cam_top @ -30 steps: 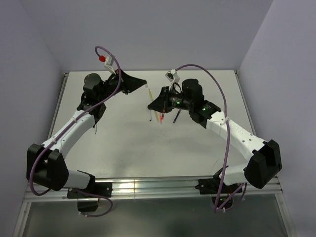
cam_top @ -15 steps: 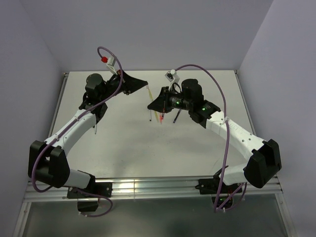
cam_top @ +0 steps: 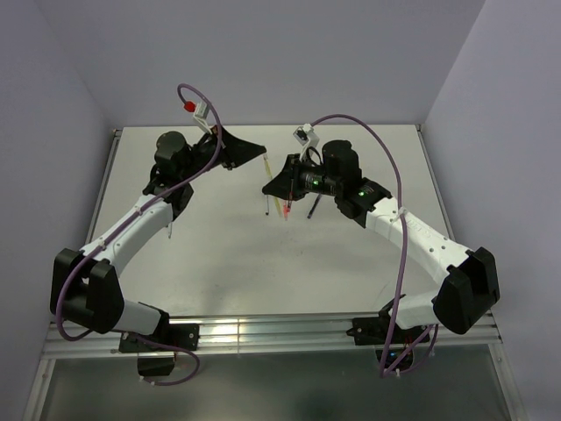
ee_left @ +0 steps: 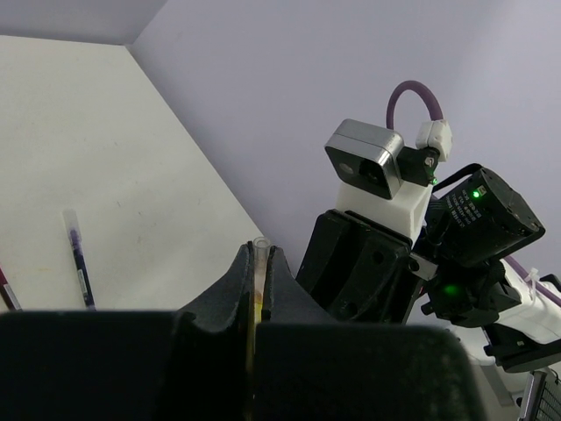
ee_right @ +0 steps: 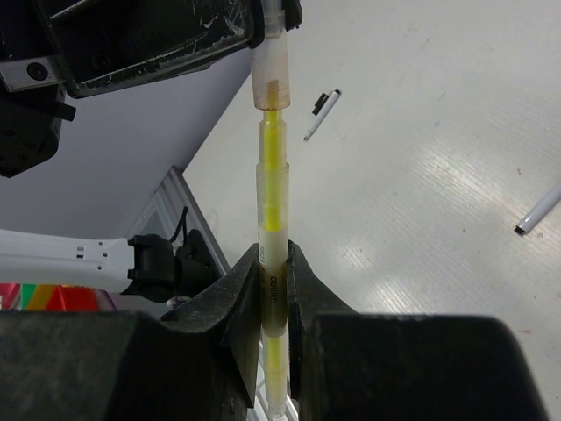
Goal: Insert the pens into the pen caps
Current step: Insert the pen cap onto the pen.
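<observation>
Slightly nearer now, my left fingers (ee_left: 228, 296) clamp the clear cap (ee_right: 270, 74) dead in line with the yellow pen (ee_right: 273, 167) pinched in my right fingers (ee_right: 238, 296), its tip just inside.

Flat white bench (cam_top: 219, 254) and both white-and-black arms (cam_top: 131, 230) taken steeply from above and behind, left wrist view set close over the left jaws, faced at the right arm's grey camera (ee_left: 364, 167), right wrist view close over the right jaws, thin yellow pen (ee_right: 272, 175) and clear tube cap (ee_right: 267, 74) shared by both.

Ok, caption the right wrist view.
The right gripper holds the yellow pen, tip inside the clear cap in the left gripper.
</observation>
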Robot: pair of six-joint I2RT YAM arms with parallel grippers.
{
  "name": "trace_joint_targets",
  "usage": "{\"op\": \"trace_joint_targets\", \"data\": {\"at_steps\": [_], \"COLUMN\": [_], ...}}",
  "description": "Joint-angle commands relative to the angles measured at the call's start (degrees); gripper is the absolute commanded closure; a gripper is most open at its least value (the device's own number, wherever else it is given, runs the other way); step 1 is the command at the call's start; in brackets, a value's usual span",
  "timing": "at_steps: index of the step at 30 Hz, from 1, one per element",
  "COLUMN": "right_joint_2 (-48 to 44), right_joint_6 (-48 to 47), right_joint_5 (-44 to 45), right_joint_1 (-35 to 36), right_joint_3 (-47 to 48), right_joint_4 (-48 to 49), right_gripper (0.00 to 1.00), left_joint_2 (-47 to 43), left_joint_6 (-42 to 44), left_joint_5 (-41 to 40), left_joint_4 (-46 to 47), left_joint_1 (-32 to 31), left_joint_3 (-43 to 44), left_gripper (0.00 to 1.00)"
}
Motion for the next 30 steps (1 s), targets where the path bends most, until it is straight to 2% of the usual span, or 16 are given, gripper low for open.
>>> {"op": "trace_joint_targets", "data": {"at_steps": [1,16,20,30], "right_joint_2": [-0.4,-6.2,-8.3,-10.9], "right_joint_6": [0.0,0.4,-0.2,-0.3], "right_joint_5": [1.6,10.4,13.8,17.6], "right_joint_1": [0.0,-1.0,-1.1,-1.2], "right_joint_3": [2.9,-2.7,-4.8,-8.1], "right_joint_4": [2.3,8.2,10.0,13.6], "right_gripper": [1.00,1.00,1.00,1.00], "left_joint_2": [0.5,-2.1,-3.6,-6.7], "left_joint_6": [0.0,4.9,7.2,6.2], "left_joint_5": [1.7,0.8,-1.6,-4.3], "left_joint_4": [2.7,-2.6,-6.4,-7.8], "left_joint_1": [-0.9,-6.1,-8.8,-10.1], "left_joint_3": [0.3,0.9,1.8,-0.1], "left_gripper": [1.00,1.00,1.00,1.00]}}
